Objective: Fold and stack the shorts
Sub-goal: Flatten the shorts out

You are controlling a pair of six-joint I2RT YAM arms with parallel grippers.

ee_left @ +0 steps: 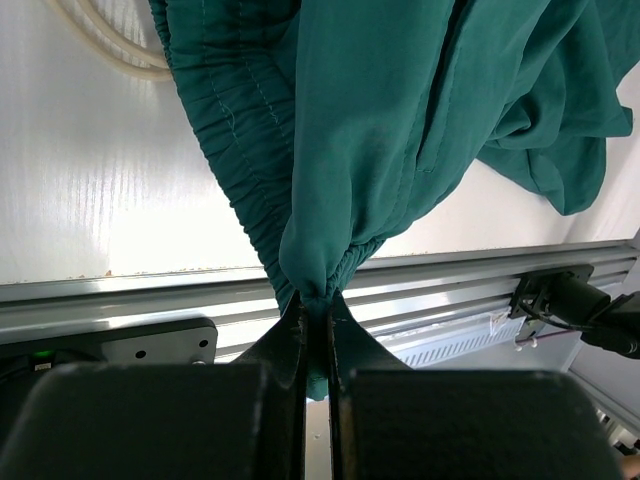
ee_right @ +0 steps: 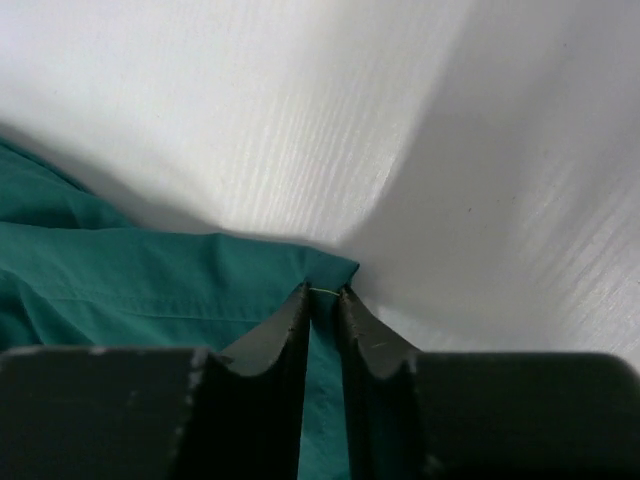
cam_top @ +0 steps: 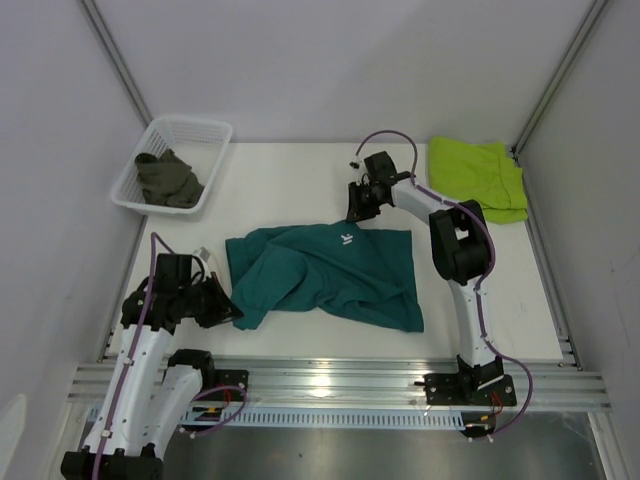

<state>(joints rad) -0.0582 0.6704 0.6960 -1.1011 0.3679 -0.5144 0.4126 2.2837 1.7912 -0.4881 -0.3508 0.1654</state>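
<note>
Pinches waistband of teal shorts point(cam_top: 330, 275) in left gripper point(ee_left: 318, 298), straddles far corner with narrowed right gripper point(ee_right: 322, 292) — hold unclear. Likely flattening before first fold — next, pull both ends taut

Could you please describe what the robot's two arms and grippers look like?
Both the left arm and right arm have white links with bulky black joints, and a purple cable runs along each. The left gripper and right gripper are black, with two flat fingers tapering to narrow tips. No markings are legible.
</note>
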